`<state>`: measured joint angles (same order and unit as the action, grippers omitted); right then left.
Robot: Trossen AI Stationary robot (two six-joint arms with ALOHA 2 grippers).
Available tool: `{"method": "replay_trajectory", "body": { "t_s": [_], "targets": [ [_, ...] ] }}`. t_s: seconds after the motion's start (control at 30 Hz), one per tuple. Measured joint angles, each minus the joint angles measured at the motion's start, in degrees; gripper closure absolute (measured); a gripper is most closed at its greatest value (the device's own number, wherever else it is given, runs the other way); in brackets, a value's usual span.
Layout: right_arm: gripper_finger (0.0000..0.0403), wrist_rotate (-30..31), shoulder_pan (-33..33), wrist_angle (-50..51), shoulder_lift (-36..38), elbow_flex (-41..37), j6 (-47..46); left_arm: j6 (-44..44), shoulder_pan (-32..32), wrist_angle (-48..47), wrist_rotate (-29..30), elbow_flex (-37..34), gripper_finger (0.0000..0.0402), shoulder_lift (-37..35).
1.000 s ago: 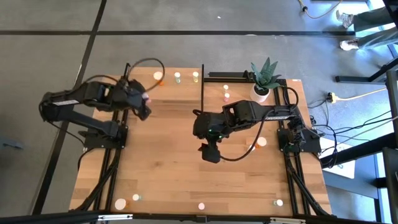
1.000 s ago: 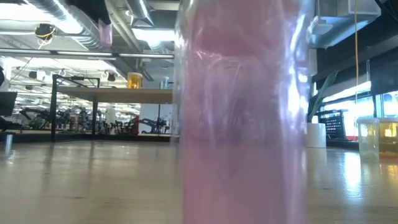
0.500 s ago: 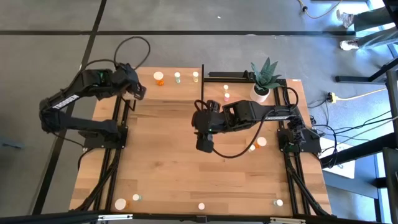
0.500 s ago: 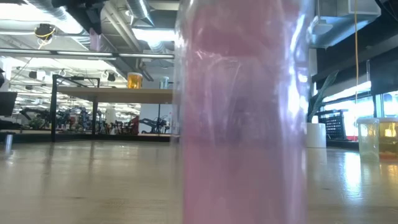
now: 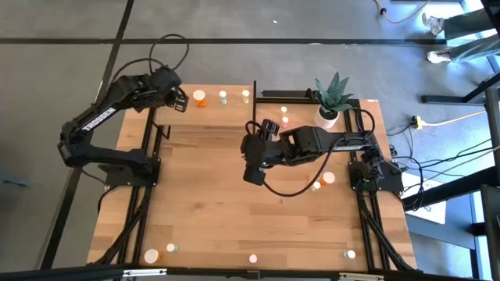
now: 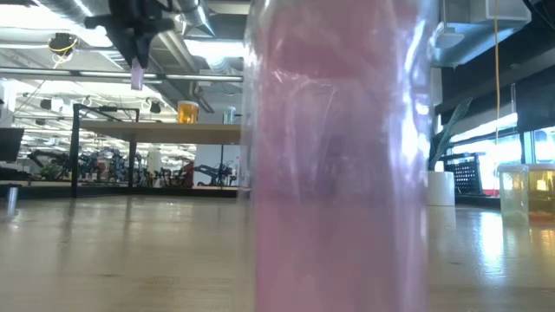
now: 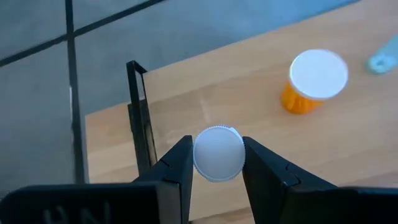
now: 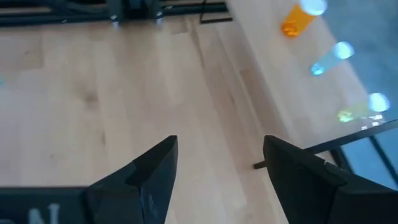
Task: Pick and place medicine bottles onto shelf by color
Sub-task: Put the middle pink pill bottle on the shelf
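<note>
Left fingers point(image 7: 217, 163) clamping a white-capped bottle point(image 7: 218, 153) above the shelf point(image 7: 249, 124).

The bottle is hanging cap toward the wrist camera, long axis pointing down at the shelf boards; pink body showing in the low view. An orange bottle point(image 7: 313, 81) is standing on the shelf just ahead of the fingers, well clear of a black post point(image 7: 140, 112). Right fingers point(image 8: 217, 162) are spread apart and empty, hovering over mid-counter point(image 5: 219, 211), farther from that shelf end. Judging: set-down falls to the left arm.
</note>
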<state>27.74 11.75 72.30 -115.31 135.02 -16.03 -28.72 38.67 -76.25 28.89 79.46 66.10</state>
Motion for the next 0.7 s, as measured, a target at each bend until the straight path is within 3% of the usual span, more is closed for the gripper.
{"method": "replay_trajectory", "body": {
  "t_s": [0.27, 0.47, 0.7],
  "targets": [
    [0.0166, 3.3, 0.0, -2.0, 0.0, 0.0, 0.0, 1.4, 4.2, 1.0, 0.0, -1.3, 0.0301, 4.0],
    [0.0166, 3.3, 0.0, -2.2, 0.0, 0.0, -0.2, 2.4, 6.8, 6.9, -0.1, -7.7, 0.0301, 4.0],
    [0.0166, 3.3, 0.0, -2.3, 0.0, 0.0, -0.2, 3.8, 7.0, 14.0, -0.1, -9.7, 0.0301, 4.0]
  ]
}}
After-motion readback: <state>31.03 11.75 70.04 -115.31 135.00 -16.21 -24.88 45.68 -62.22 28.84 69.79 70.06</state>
